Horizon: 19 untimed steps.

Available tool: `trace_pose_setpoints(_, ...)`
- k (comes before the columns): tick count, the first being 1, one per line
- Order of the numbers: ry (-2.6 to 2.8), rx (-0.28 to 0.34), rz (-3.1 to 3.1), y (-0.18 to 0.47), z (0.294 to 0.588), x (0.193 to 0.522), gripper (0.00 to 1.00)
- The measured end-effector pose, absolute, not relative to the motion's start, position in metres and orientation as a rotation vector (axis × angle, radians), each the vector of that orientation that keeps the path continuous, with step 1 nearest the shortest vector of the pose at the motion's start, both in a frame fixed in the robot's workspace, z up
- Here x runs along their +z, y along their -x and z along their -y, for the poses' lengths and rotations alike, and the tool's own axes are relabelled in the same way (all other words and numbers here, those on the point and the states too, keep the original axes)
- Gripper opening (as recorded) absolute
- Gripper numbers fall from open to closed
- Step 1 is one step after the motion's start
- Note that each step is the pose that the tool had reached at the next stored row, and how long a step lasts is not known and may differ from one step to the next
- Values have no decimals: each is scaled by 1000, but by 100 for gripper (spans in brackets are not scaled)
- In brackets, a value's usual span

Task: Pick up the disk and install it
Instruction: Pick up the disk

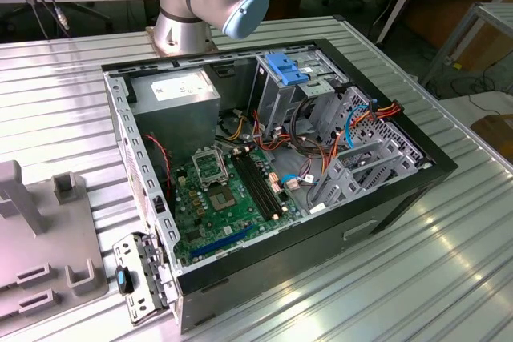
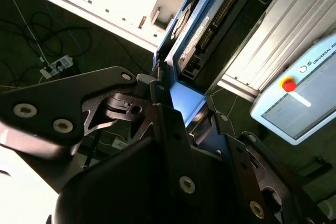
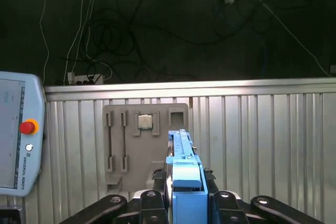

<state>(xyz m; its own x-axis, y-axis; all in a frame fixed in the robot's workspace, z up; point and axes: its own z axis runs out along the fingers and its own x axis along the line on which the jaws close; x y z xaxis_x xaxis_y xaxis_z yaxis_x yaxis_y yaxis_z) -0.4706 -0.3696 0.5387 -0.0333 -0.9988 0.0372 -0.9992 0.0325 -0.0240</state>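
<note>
Claw is clamped tight on the disk, its blue frame edge-on between the jaws, held up on the near side of the grey jig. The jig lies on the ribbed table, with a pendant beside it.

The disk shows bright blue, the end effector black, the motherboard green.
</note>
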Motion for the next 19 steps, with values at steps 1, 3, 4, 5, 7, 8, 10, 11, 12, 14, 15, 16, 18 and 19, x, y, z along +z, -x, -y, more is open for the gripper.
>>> trace_pose_setpoints(1, -2177, 67, 2250, 470, 370, 542, 37)
trace_pose_setpoints(3, -2176, 66, 2249, 470, 370, 547, 37)
trace_pose_setpoints(4, -2176, 66, 2249, 470, 370, 550, 37)
trace_pose_setpoints(5, -2176, 66, 2249, 470, 370, 552, 37)
trace_pose_setpoints(7, -2176, 64, 2248, 469, 370, 557, 37)
trace_pose_setpoints(8, -2175, 64, 2248, 469, 370, 558, 37)
trace_pose_setpoints(10, -2175, 63, 2248, 469, 370, 562, 37)
trace_pose_setpoints(11, -2175, 63, 2248, 469, 370, 565, 37)
trace_pose_setpoints(12, -2175, 63, 2248, 469, 370, 567, 37)
trace_pose_setpoints(14, -2175, 63, 2248, 469, 370, 572, 37)
trace_pose_setpoints(15, -2175, 63, 2248, 469, 370, 574, 37)
trace_pose_setpoints(16, -2175, 63, 2248, 469, 370, 576, 37)
trace_pose_setpoints(18, -2175, 63, 2248, 469, 370, 576, 37)
trace_pose_setpoints(19, -2175, 63, 2248, 469, 370, 576, 37)
